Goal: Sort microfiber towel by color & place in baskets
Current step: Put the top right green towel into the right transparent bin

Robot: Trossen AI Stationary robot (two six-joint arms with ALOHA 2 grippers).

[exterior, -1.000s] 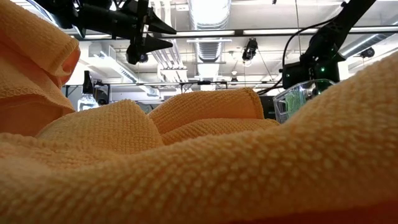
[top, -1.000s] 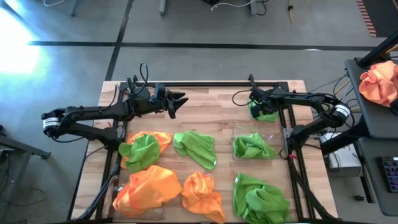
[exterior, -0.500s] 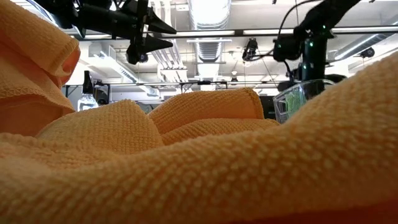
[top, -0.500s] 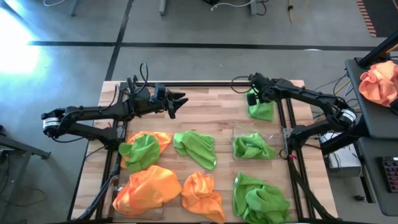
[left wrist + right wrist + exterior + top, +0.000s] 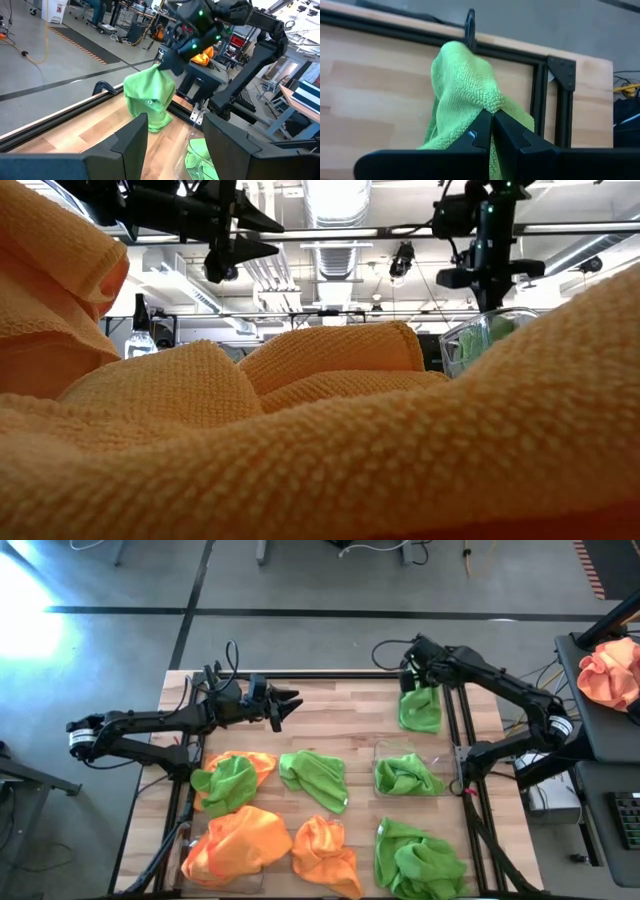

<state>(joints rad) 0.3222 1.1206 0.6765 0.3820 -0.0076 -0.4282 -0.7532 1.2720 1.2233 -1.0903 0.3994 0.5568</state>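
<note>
1 lime green towel (image 5: pixel 420 708) hangs pinched in your right gripper (image 5: pixel 412 680), jaws clamped on its top fold, above the wooden table's (image 5: pixel 340 725) far right corner. Your left gripper (image 5: pixel 288 703) hovers mid-table, jaws apart and empty. Another green towel fills the clear basket (image 5: pixel 408 775).

Left gripper (image 5: pixel 291 701) agape; right gripper (image 5: pixel 412 679) clamped, raised

Grey concrete floor (image 5: pixel 330 585) crossed by a dark stripe (image 5: pixel 300 612), ceiling strip lights (image 5: pixel 330 232) overhead
</note>
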